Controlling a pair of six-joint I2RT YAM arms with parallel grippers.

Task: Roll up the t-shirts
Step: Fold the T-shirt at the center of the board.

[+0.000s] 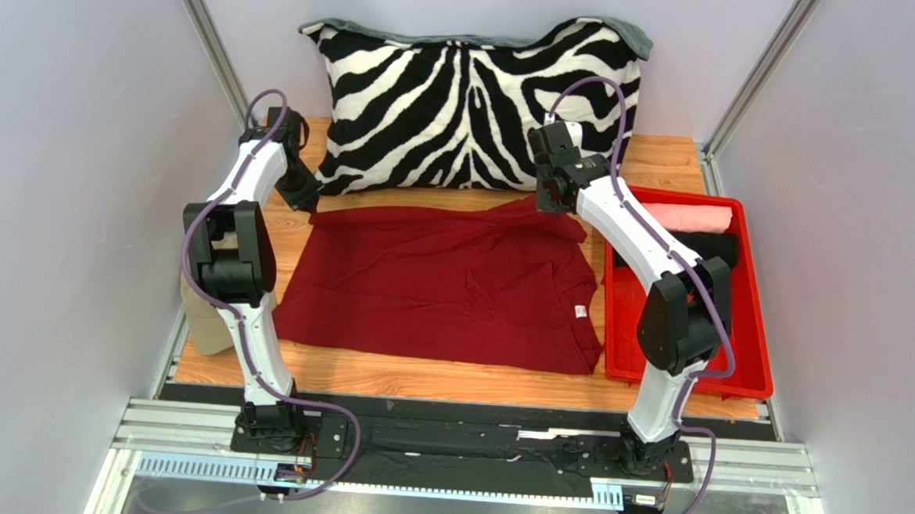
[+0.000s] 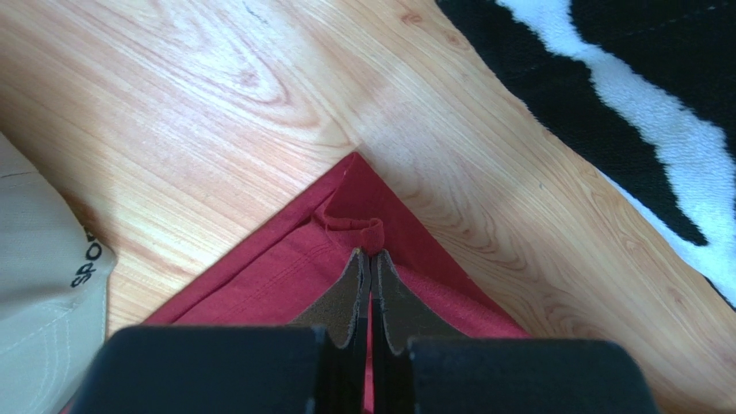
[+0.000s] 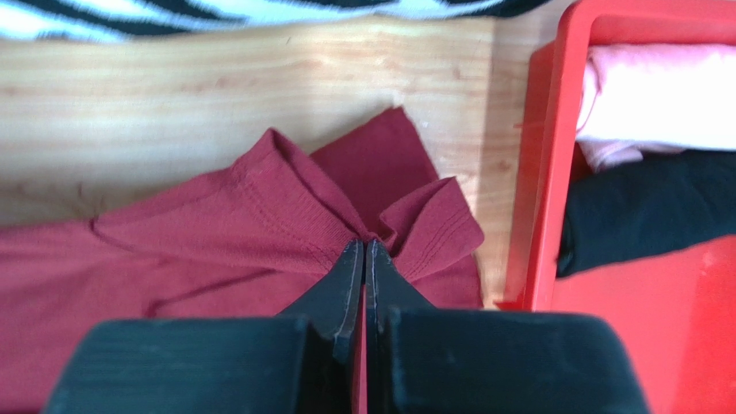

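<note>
Left hand [image 2: 371,255] and right hand [image 3: 364,245] each pinch a far corner of the maroon shirt [image 1: 449,286] lying flat on the desk [image 1: 421,379]; thin bites of cloth may slip, and uneven pulling would skew the roll.

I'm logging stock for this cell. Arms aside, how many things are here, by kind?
T-shirts: 3 (maroon t-shirt, pink t-shirt, black t-shirt)
Khaki cap: 1
Zebra pillow: 1
Red bin: 1
Total: 6
</note>
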